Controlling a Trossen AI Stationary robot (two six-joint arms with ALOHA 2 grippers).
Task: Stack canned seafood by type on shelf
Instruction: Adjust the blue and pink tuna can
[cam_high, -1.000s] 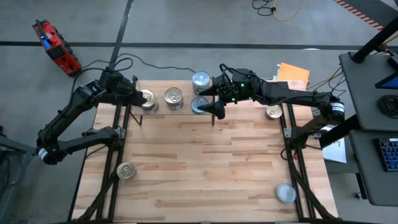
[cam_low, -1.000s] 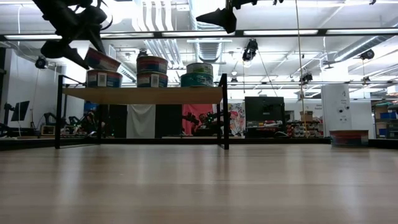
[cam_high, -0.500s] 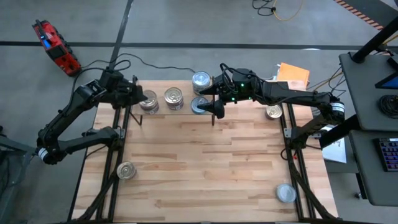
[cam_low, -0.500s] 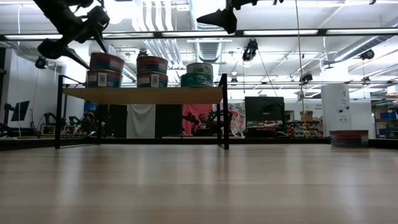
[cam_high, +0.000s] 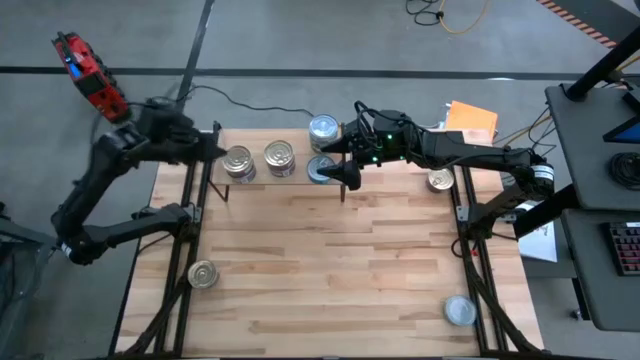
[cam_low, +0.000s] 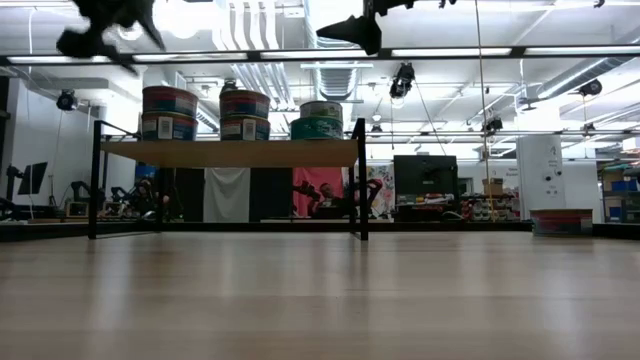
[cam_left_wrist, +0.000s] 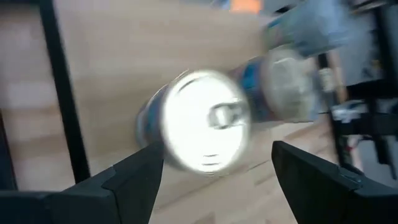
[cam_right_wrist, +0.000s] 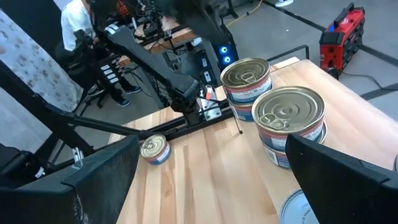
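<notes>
Now the left gripper (cam_high: 207, 148) has let go of the golden-lidded tin (cam_high: 238, 161) and drawn back off the shelf's (cam_low: 228, 153) end; fingers spread, empty. That tin sits level atop another in the end stack (cam_low: 168, 112). Middle stack (cam_low: 245, 115) also two high, apparently same type, though labels are small. Right gripper (cam_high: 340, 165) hovers wide open, empty, over the silver-lidded tins (cam_low: 320, 120). Three tins wait on the tabletop (cam_high: 330, 270).

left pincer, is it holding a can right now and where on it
Nothing is held. The left pincer is open and clear of the golden-lidded can on the shelf. The right pincer is open and empty too.
</notes>
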